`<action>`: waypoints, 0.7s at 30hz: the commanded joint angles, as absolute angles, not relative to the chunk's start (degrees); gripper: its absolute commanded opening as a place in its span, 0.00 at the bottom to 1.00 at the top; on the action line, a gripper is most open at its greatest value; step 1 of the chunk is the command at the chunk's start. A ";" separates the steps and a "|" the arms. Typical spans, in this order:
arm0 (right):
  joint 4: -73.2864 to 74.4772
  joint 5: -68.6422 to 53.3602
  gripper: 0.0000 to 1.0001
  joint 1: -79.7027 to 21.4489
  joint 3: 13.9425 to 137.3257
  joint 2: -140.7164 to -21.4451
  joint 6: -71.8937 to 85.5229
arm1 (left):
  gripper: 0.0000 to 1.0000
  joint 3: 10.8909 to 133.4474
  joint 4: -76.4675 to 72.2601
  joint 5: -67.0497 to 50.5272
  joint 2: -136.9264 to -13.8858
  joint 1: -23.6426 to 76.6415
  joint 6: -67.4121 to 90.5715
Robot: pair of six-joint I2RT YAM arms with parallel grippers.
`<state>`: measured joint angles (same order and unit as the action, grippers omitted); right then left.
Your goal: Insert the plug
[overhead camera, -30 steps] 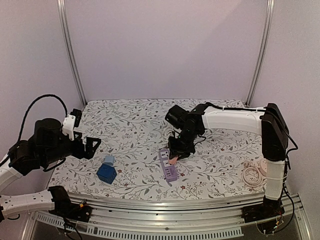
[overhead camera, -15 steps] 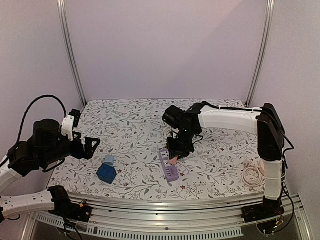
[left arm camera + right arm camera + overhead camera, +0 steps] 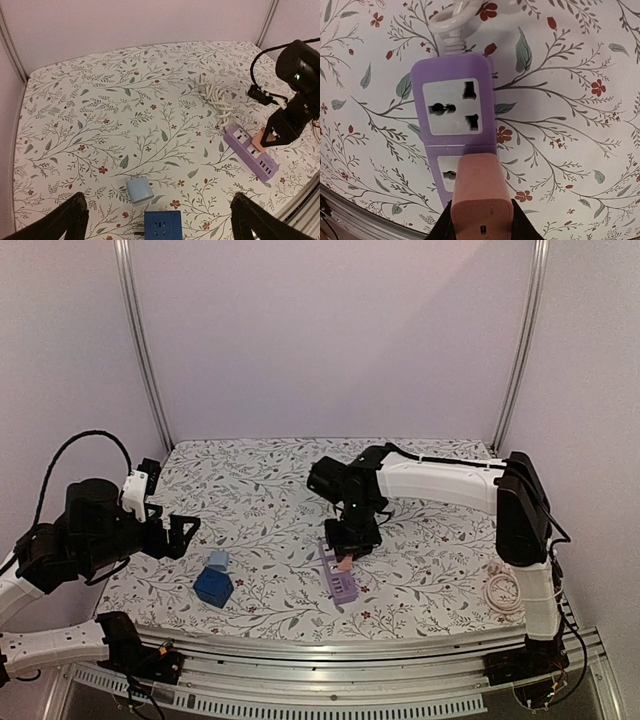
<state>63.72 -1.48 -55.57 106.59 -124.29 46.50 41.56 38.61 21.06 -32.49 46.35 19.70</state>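
Arm on left: left gripper (image 3: 183,535) spread wide, holding nothing, hanging over the left side of the table (image 3: 260,490), well apart from the work.
Clutter left of centre: blue cube socket (image 3: 213,586) with small pale-blue adapter (image 3: 217,560) just behind it; both near the front edge, clear of the strip.
Power strip (image 3: 455,107): purple, lying diagonally at centre, its near end close to the front rail. Looks light and unfixed, so it will likely slide or tip under an off-axis push.
Plug (image 3: 481,200): pink block over the strip's second socket (image 3: 449,175); far socket (image 3: 451,106) is free. Prongs hidden, so can't tell if they've started in.
Right gripper (image 3: 347,548): clenched on the plug's two flat sides, pointing down.
Handling: the plug looks rigid, light and smooth, so it could pivot in the pinch. Best grip is mid-body on the flats, with a straight-down press.
Room: white cord coil (image 3: 217,97) sits just beyond the strip's far end. Open cloth to the right of the strip. Cream cable ring (image 3: 505,592) is well apart at the right edge.
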 commanded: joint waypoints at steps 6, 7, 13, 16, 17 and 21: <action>70.81 2.24 0.00 -57.28 110.44 -130.01 48.47 | 0.99 40.69 38.26 21.09 -32.52 45.70 19.26; 70.85 1.71 0.00 -57.49 110.80 -130.62 48.51 | 1.00 40.69 38.31 21.18 -32.61 45.70 19.27; 72.34 1.22 0.00 -58.17 111.83 -133.34 49.07 | 1.00 40.69 38.18 21.29 -32.78 45.70 19.27; 72.82 1.06 0.00 -58.29 111.86 -134.09 49.48 | 1.00 40.63 38.17 21.36 -32.74 45.70 19.26; 73.04 1.13 0.00 -58.37 111.95 -134.31 49.62 | 0.99 40.61 38.21 21.36 -32.62 45.70 19.29; 73.18 0.63 0.00 -58.60 112.41 -135.92 50.32 | 0.99 40.61 38.22 21.53 -32.37 45.70 19.37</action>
<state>70.59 1.96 -57.78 113.75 -129.69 48.23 41.50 38.59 21.28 -32.58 46.35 19.70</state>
